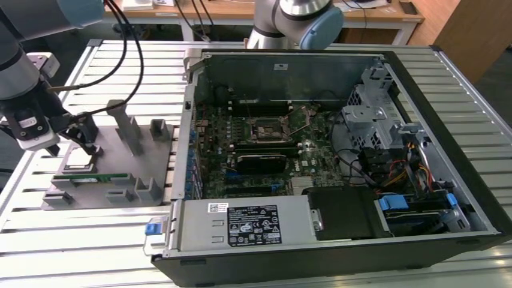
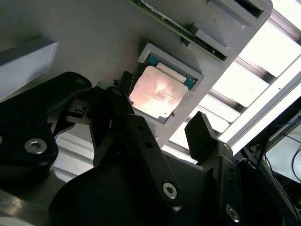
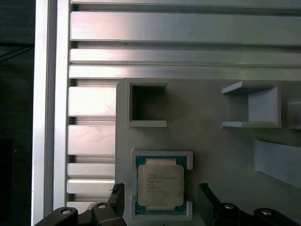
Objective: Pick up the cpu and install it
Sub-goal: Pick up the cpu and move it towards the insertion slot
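Note:
The cpu (image 1: 79, 158) is a small square chip with a shiny metal top. It lies flat in its square pocket on the grey fixture plate (image 1: 120, 165), at the exterior view's left. My gripper (image 1: 85, 146) hovers just over it, open. In both wrist views the two dark fingertips stand one on each side of the cpu (image 2: 157, 92) (image 3: 160, 184), apart from its edges. The gripper (image 2: 162, 107) (image 3: 160, 189) holds nothing. The open computer case (image 1: 448, 120) shows the motherboard with its empty cpu socket (image 1: 268, 128) near the middle.
A green memory stick (image 1: 98, 177) lies in a slot on the fixture plate beside the cpu pocket. Upright grey posts (image 1: 128, 129) rise from the plate. A black heatsink block (image 1: 258, 162) sits inside the case below the socket. A second arm's base (image 1: 292, 21) stands behind the case.

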Motion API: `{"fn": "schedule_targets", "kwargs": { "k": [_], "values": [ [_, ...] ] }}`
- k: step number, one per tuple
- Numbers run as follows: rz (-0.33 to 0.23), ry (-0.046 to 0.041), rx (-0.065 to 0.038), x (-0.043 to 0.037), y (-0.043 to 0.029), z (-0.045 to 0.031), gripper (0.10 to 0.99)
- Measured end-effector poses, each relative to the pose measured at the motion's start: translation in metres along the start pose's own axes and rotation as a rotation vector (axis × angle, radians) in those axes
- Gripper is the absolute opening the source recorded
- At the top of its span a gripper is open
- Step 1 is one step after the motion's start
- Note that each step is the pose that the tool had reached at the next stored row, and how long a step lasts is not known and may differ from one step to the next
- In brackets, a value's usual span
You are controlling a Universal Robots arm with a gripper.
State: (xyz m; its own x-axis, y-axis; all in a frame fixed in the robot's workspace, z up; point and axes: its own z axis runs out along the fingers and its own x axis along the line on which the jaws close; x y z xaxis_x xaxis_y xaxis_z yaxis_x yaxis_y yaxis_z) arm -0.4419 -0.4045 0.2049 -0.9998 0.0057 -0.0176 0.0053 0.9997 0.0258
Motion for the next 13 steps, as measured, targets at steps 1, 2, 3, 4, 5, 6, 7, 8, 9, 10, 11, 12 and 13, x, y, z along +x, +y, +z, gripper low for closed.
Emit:
{"fn": "schedule_targets", "kwargs": {
  "k": [1,2,3,4,5,6,7,8,9,10,11,12,13],
  "values": [
    [0.000,0.0000,0.000,0.0000,0.0000,0.0012,0.718],
    [0.000,-0.0001,0.000,0.0000,-0.0001,0.0024,0.718],
    [0.000,0.0000,0.000,0.0001,-0.0001,0.0036,0.718],
    [0.000,0.0000,0.000,0.0001,-0.0001,0.0047,0.718],
    [0.000,0.0000,0.000,0.0001,-0.0001,0.0058,0.718],
    [0.000,0.0000,0.000,0.0001,-0.0002,0.0067,0.718],
    [0.000,-0.0001,0.000,0.0001,-0.0002,0.0075,0.718],
    [0.000,0.0000,0.000,0.0001,-0.0001,0.0082,0.718],
    [0.000,-0.0001,0.000,0.0002,0.0000,0.0089,0.718],
    [0.000,0.0000,0.000,0.0002,0.0002,0.0096,0.718],
    [0.000,-0.0001,0.000,0.0002,0.0004,0.0104,0.718],
    [0.001,-0.0001,0.000,0.0002,0.0005,0.0111,0.718],
    [0.001,0.0000,0.000,0.0002,0.0005,0.0118,0.718]
  ]
}}
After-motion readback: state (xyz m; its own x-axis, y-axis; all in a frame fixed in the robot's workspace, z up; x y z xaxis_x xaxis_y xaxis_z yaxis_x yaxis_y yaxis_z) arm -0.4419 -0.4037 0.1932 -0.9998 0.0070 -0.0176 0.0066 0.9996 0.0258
